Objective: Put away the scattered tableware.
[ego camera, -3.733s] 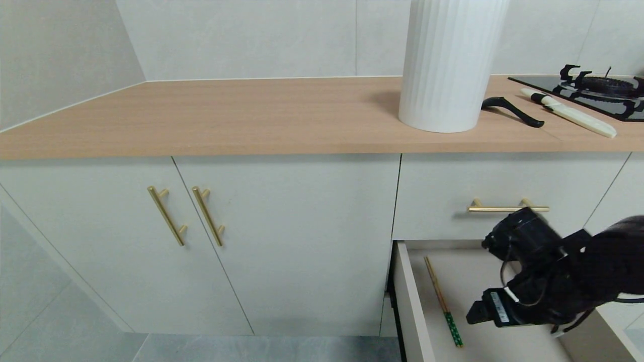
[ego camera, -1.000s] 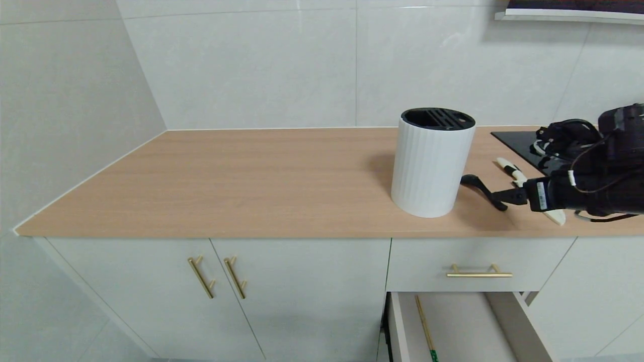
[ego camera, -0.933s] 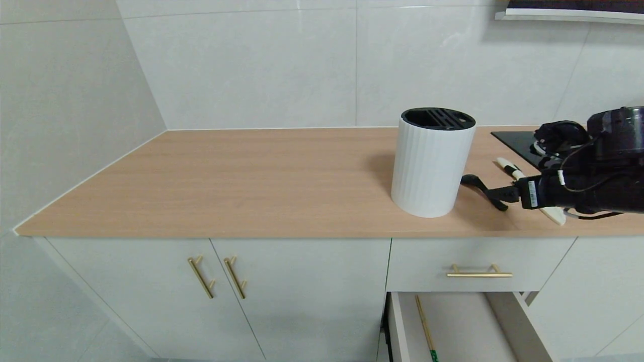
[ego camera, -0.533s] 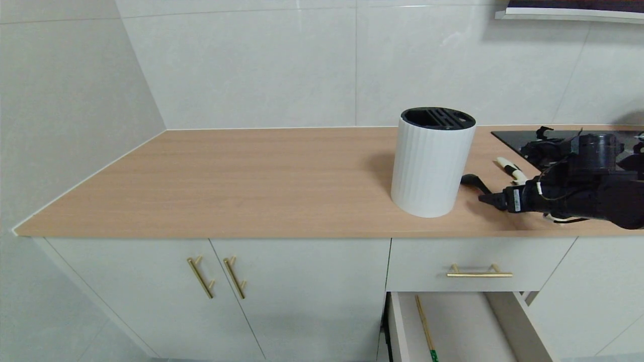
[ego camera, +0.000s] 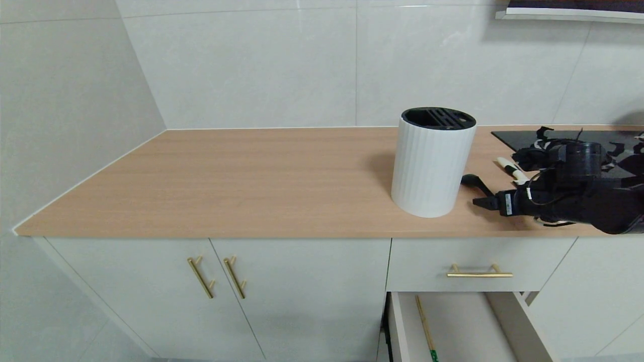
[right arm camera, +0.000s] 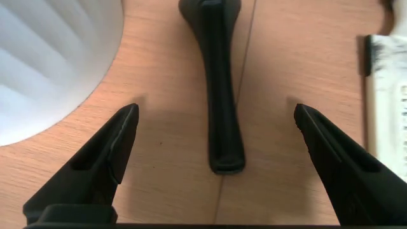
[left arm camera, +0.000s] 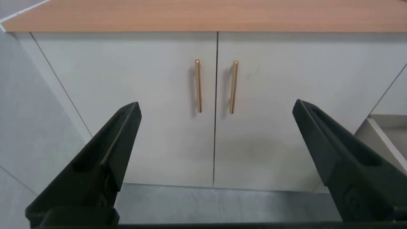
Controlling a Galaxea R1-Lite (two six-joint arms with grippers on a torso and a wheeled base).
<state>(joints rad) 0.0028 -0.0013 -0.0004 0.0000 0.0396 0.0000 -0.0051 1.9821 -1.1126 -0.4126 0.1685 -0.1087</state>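
Our right claw (right arm camera: 214,114) hangs low over the counter (ego camera: 251,181) with its fingers spread wide and nothing between them but air. The black-handled utensil (right arm camera: 219,76) lies lengthwise in the gap, its blunt end toward the wrist. It sits near the counter's front edge, toward the right end, just beside the white ribbed holder (ego camera: 432,161). We cannot tell whether its far end touches the holder's base.

We judge the step in hand to be the pickup. To do it well, we keep the handle centred between the fingers and descend straight. We close across the slim stretch above the flared end, where the pads should seat squarely. There is little room on either side: the holder stands close to one finger and a white knife (right arm camera: 388,95) lies close to the other. Any sideways drift risks nudging one of them. A level lift, clear of the holder's wall, should come before any carry.

Further out, the hob (ego camera: 513,137) occupies the counter's back right corner. Below the front edge a drawer (ego camera: 402,322) stands open with chopsticks (ego camera: 425,327) inside. Our left claw (left arm camera: 216,114) is agape too, facing the cabinet doors and their brass handles (left arm camera: 198,86).
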